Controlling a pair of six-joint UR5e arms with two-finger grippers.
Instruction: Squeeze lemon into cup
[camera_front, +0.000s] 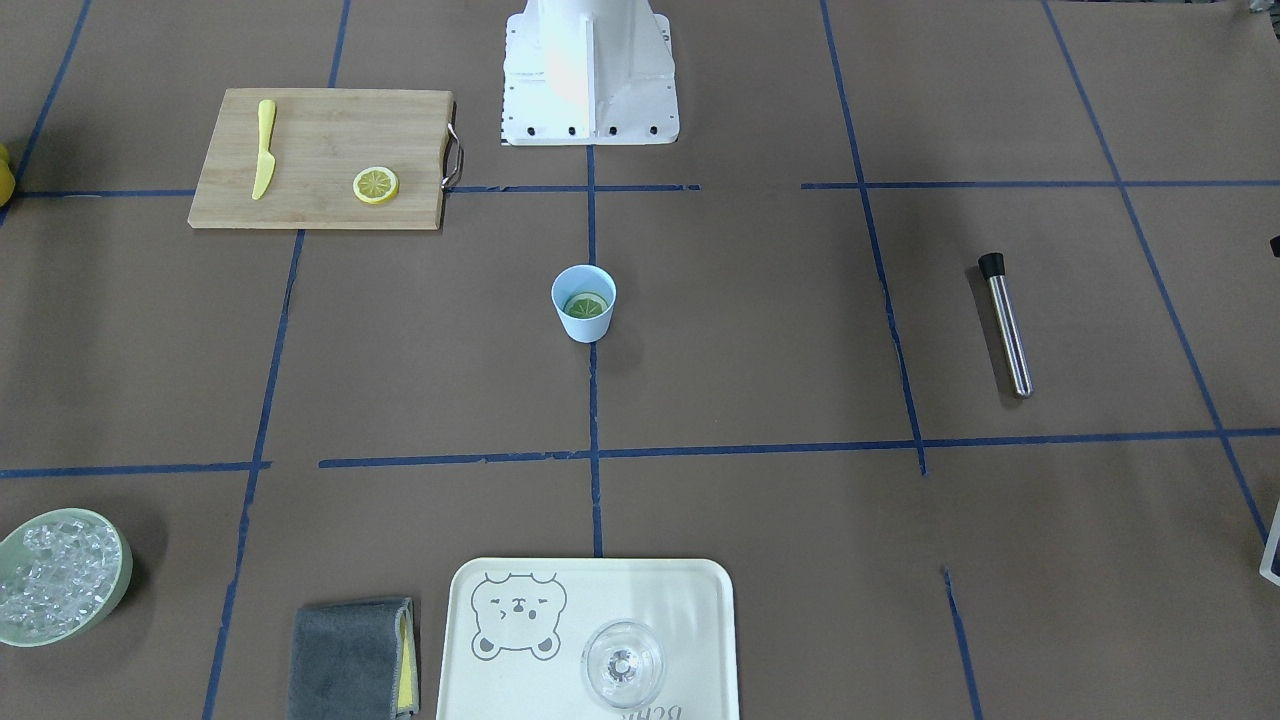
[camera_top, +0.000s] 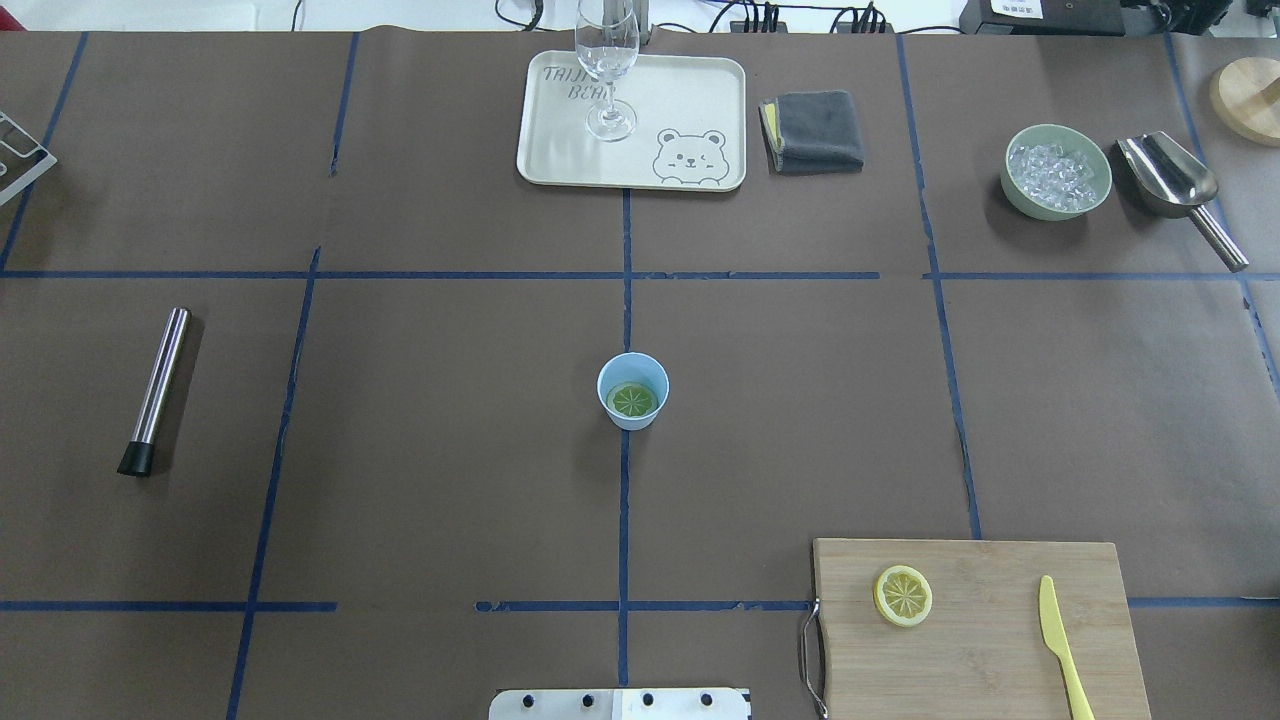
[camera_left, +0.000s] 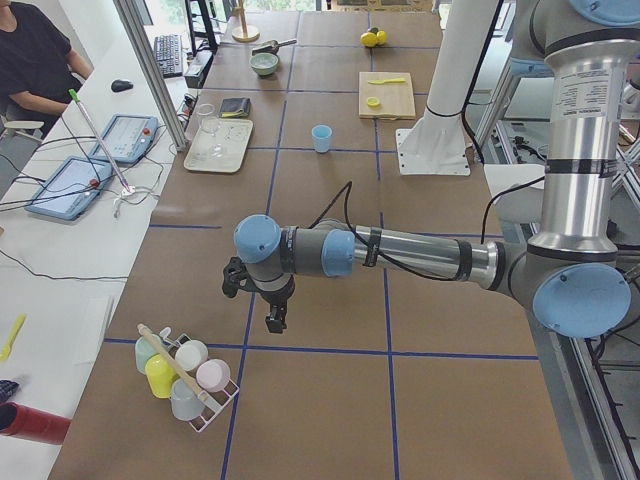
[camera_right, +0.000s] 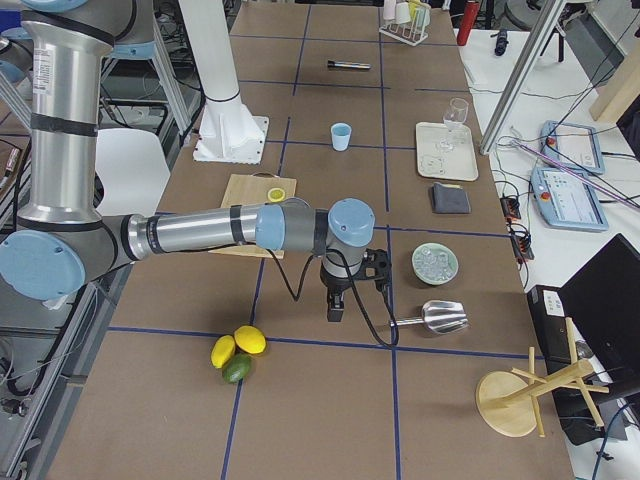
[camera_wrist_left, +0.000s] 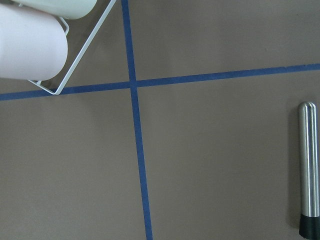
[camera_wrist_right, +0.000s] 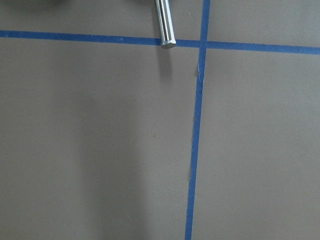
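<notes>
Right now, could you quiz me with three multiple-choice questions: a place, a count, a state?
1. Where is the clear stemmed glass? A on the grey cloth; B on the cream bear-print tray; C beside the ice bowl.
2. How many thin round lemon slices show? A one; B two; C three.
3. The small light-blue plastic cup is: A empty; B tipped over; C upright, holding a slice.
B, its foot rests there; A, one on the wooden cutting board; C, a slice lies inside.

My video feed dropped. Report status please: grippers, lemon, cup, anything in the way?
Left gripper and right gripper at table ends, both open. Lime slice inside cup. Nothing stands near cup.
</notes>
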